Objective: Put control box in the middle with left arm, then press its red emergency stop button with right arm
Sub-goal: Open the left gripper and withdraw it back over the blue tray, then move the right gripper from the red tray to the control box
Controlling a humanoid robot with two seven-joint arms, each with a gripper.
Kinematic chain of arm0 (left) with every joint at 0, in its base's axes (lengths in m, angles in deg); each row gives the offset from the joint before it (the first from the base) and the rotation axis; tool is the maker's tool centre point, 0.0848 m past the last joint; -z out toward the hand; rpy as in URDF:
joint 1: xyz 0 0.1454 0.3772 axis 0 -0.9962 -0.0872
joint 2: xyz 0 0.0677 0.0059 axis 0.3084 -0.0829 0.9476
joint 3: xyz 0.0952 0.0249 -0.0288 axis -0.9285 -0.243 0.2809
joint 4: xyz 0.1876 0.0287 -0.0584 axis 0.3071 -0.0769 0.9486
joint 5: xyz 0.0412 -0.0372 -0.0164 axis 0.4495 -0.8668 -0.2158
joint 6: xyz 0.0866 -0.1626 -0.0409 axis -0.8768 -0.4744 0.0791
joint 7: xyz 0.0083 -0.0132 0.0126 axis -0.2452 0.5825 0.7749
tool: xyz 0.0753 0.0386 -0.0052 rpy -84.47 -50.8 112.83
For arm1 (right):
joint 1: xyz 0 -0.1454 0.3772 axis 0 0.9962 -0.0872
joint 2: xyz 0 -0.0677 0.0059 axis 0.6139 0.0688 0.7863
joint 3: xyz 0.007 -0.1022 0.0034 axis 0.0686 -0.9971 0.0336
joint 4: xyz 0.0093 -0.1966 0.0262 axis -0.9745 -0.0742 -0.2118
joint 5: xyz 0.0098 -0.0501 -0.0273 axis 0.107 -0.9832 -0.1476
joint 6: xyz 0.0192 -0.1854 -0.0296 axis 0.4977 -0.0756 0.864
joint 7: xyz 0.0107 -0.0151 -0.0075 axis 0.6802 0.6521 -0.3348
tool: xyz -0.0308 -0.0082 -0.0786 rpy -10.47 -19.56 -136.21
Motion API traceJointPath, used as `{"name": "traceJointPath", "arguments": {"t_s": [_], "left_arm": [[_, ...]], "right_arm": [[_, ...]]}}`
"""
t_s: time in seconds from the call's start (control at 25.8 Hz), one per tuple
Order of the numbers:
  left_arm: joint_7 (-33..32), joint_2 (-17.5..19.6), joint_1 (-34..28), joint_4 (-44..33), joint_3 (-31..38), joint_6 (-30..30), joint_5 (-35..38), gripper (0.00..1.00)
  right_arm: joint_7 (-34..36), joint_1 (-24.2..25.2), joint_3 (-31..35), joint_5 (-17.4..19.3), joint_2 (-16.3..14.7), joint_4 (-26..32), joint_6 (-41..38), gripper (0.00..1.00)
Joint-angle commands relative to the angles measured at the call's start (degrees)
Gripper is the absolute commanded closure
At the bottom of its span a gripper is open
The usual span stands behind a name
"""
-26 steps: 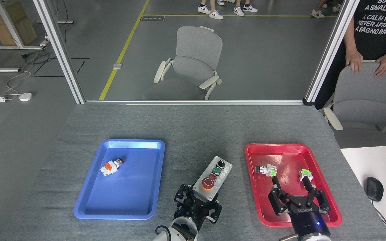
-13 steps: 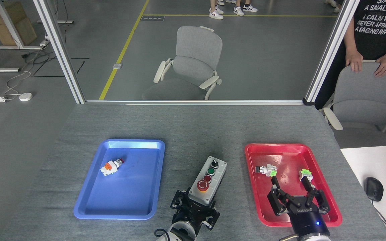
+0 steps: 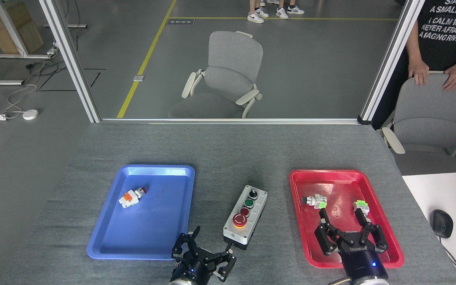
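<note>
Left claw (image 3: 206, 253) withdrawn off control box (image 3: 245, 222)

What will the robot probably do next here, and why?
Likely the right gripper swings left toward the control box and its red emergency stop button. The box sits on bare table between the trays, the left gripper is open beside it, and the right hovers over the red tray.

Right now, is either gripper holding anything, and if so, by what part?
Nothing is held. The left gripper is open beside the control box, which rests on the table; the right gripper hangs open over the red tray.
</note>
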Motion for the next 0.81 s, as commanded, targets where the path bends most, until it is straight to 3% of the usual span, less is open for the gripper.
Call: {"name": "traceJointPath", "arguments": {"t_s": [0.0, 0.08, 0.19, 0.39, 0.77], "left_arm": [[0.19, 4.61, -3.90, -8.90, 4.87, 0.16, -0.07, 0.01], [0.28, 5.75, -5.74, -11.97, 9.44, 0.86, -0.07, 0.01], [0.81, 5.49, -7.59, -14.00, 18.58, 4.38, -0.15, 0.01], [0.98, 5.05, -6.98, -13.65, 29.74, 8.95, -2.44, 0.01], [1.16, 4.87, -6.10, -13.56, 33.61, 8.34, -4.20, 0.01]], "right_arm": [[0.15, 0.00, -0.30, -1.43, 0.09, -0.01, 0.12, 0.11], [0.15, 0.00, -0.39, -2.66, 0.26, -0.01, 0.03, 0.25], [0.06, 0.00, -0.92, -3.01, 0.53, -0.19, -0.06, 0.59], [-0.38, 0.00, -2.59, -4.06, 1.23, -0.71, -0.32, 0.97], [-2.92, -2.55, -8.83, -4.50, 3.07, -1.86, -0.41, 1.00]]}}
